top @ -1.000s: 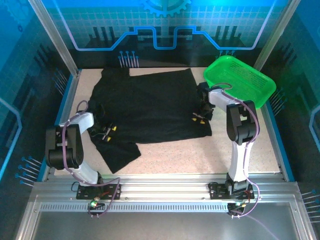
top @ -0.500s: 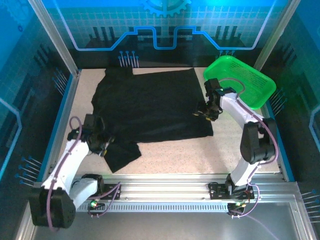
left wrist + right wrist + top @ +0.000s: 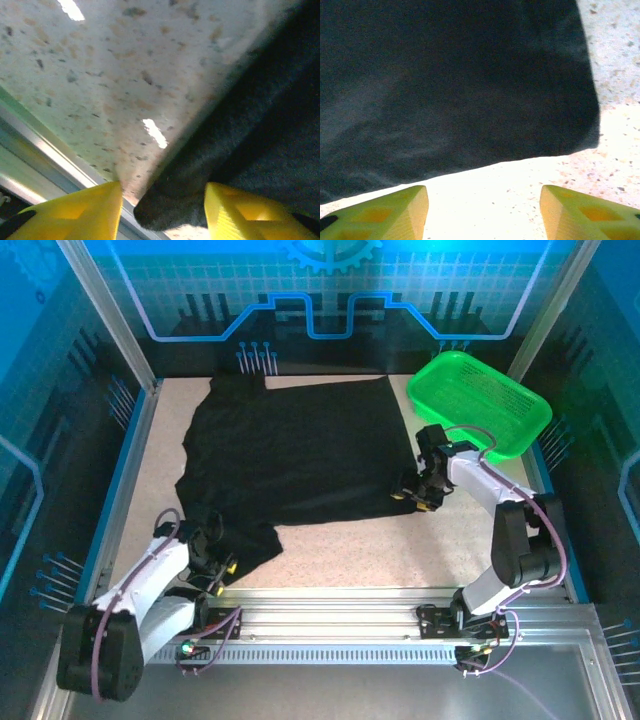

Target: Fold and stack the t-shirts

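Black cotton: 1 t-shirt [image 3: 300, 455] lies spread flat on the speckled table [image 3: 400, 550], with the green basket [image 3: 480, 400] near its far-right corner. Our left gripper [image 3: 215, 565] stands with fingers apart around a rolled sleeve edge. Our right gripper [image 3: 415, 498] gapes wide just short of the near-right hem corner. We judge that closing now could catch a thin bunch on the left and nothing on the right, skewing the fold.
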